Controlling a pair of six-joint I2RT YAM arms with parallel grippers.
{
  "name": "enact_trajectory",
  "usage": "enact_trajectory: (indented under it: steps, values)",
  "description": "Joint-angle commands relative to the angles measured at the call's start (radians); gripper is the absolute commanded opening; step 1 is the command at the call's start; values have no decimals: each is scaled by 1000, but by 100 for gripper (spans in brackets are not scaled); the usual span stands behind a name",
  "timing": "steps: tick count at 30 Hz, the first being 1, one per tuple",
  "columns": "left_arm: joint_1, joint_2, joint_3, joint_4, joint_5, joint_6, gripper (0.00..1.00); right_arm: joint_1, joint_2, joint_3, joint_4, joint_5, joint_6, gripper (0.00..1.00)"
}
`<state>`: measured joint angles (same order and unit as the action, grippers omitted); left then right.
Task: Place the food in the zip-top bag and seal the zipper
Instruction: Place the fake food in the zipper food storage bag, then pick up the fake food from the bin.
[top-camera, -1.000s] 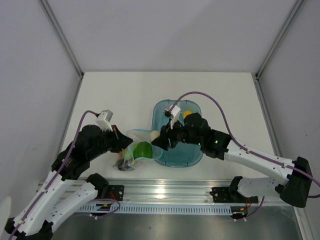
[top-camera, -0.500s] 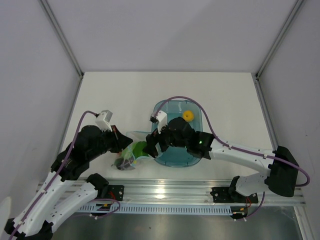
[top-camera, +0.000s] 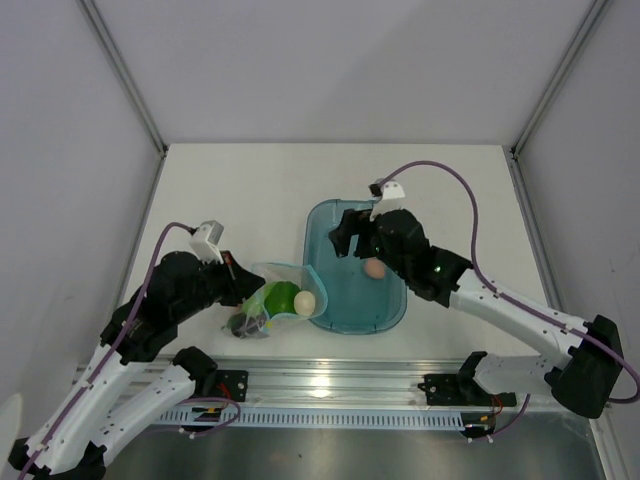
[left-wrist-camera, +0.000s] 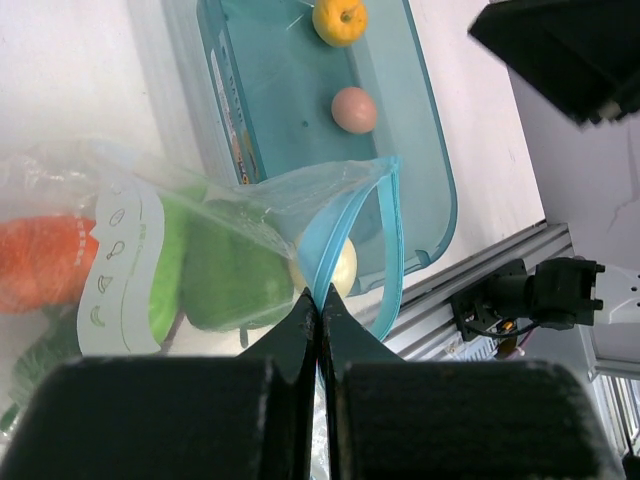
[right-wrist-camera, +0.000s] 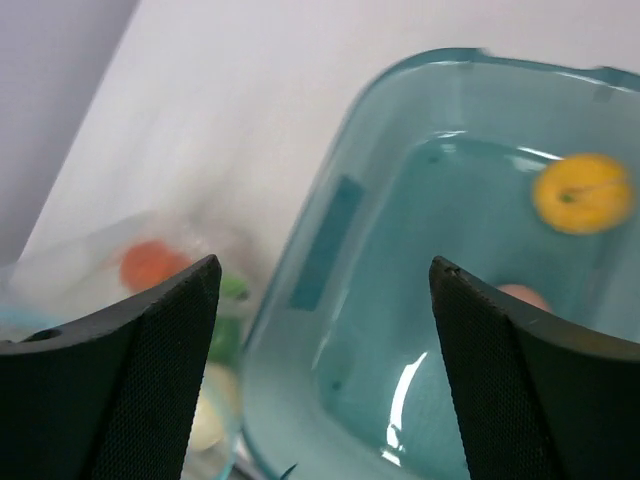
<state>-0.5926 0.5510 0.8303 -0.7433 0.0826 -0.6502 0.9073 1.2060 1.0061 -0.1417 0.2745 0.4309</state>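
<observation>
Zip-top bag (top-camera: 268, 272): thin clear crinkly film, lying on the white table (top-camera: 230, 190) just left of the teal tray (top-camera: 322, 222), with its mouth facing the tray. The zipper (left-wrist-camera: 390, 240), a narrow light blue strip, is bowing into an open loop along the mouth. A white printed label (left-wrist-camera: 125, 270) is showing on the film.

Bag contents, five pieces countable:
- one green bell pepper (top-camera: 283, 297), glossy and lobed
- one light green piece beside the pepper
- one orange piece (left-wrist-camera: 40, 265), blurred
- one pale cream ball (top-camera: 304, 301), sitting just inside the mouth
- one dark piece (top-camera: 243, 323) at the closed end

Teal tray: translucent, oblong, rounded corners, smooth walls. It is holding two pieces that are lying apart: one yellow round fruit (left-wrist-camera: 340, 20) at the far end and one peach-pink egg shape (top-camera: 373, 268) near the middle.

Left gripper (left-wrist-camera: 318, 298): black fingers (left-wrist-camera: 290, 350) are pressing together, pinching the blue zipper strip at the near side of the bag's mouth. The left arm is folding at the elbow, and its forearm is running up and right to the bag.

Right gripper (right-wrist-camera: 325, 275): fingers (right-wrist-camera: 150, 350) are standing wide apart and gripping nothing. It is hovering over the far half of the tray. The right arm is stretching diagonally from its base, wrist tilting down toward the tray, with a purple cable (top-camera: 450, 180) arching above it.
</observation>
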Motion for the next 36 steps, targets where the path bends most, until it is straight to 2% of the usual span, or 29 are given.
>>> enact_trajectory:
  steps: [1, 4, 19, 36]
  values:
    - [2, -10, -3, 45, 20, 3, 1, -90, -7, -24, -88, 57, 144, 83]
    - [2, -11, -7, 47, 22, 3, 1, -127, 38, -26, -145, 115, 163, 76]
    - [4, -22, -20, 47, 22, 1, 1, -160, 401, 97, -341, 154, 190, 74]
    - [5, -20, -16, 47, 25, 4, 0, -162, 532, 112, -312, 144, 180, 71]
